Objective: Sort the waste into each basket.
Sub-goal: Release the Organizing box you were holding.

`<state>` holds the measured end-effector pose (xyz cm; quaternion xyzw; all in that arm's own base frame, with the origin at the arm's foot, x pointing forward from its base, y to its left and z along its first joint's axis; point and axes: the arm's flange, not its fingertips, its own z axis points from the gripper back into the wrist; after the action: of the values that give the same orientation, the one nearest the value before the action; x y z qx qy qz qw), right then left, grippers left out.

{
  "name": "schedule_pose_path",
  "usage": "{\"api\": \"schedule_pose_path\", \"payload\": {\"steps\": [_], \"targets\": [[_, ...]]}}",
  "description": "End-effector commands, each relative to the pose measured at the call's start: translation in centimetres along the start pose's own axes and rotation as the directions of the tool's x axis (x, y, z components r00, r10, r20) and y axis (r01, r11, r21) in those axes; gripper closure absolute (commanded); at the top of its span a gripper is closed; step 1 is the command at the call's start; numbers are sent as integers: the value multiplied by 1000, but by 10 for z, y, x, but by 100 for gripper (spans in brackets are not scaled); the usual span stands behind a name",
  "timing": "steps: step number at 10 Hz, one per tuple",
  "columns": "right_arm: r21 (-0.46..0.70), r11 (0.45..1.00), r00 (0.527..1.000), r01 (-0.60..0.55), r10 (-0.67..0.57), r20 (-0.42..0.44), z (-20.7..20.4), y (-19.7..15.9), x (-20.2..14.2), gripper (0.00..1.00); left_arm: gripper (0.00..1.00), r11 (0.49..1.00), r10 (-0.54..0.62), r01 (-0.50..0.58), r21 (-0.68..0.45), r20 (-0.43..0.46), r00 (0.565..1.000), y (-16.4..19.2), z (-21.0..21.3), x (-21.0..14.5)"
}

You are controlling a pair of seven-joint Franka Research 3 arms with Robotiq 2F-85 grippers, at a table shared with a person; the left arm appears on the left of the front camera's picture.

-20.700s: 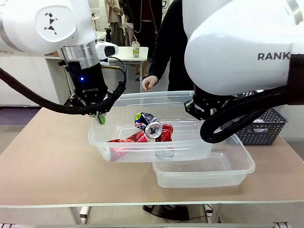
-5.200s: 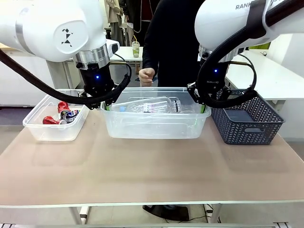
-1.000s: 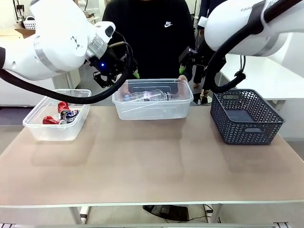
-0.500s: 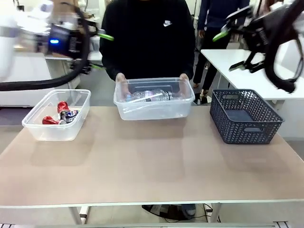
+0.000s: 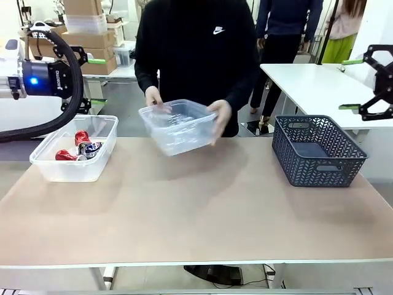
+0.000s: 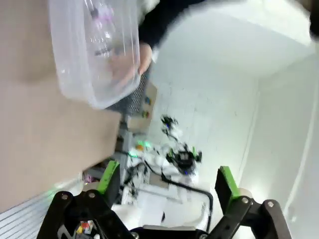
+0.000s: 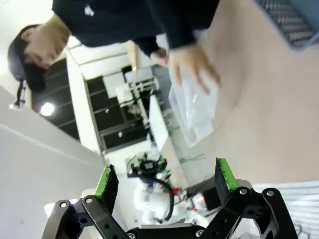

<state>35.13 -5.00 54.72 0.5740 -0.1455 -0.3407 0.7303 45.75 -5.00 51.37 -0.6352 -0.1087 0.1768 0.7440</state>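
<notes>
Front view, biggest first: the table (image 5: 202, 209) fills the lower half of the frame, with a person at its far edge in the upper middle. Their hands (image 5: 220, 117) lift a clear tub (image 5: 178, 126) off the surface and tilt it, probably carrying it off or tipping it out; it looks like a bottle or two is inside, but the blur makes that hard to tell. A dark basket (image 5: 318, 150) sits at right of centre, nothing visible in it. Another clear tub (image 5: 73, 149) at left holds the crushed cans (image 5: 77, 147), so the can half looks done. Both arms are pulled back to the frame edges, I'd guess to give the person room. The left gripper (image 5: 92, 81) at upper left and the right gripper (image 5: 355, 85) at upper right both have jaws spread wide, nothing between them.
</notes>
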Motion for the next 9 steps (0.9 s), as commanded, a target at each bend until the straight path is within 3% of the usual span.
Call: {"api": "schedule_pose_path", "payload": {"steps": [1,9], "targets": [[24,999,998,32,-31,-57,-1,6,-9,0,0,998,-27,23,-51,-79,997,-11,-6,-2],[24,999,998,32,-31,-57,-1,6,-9,0,0,998,-27,23,-51,-79,997,-11,-6,-2]]}}
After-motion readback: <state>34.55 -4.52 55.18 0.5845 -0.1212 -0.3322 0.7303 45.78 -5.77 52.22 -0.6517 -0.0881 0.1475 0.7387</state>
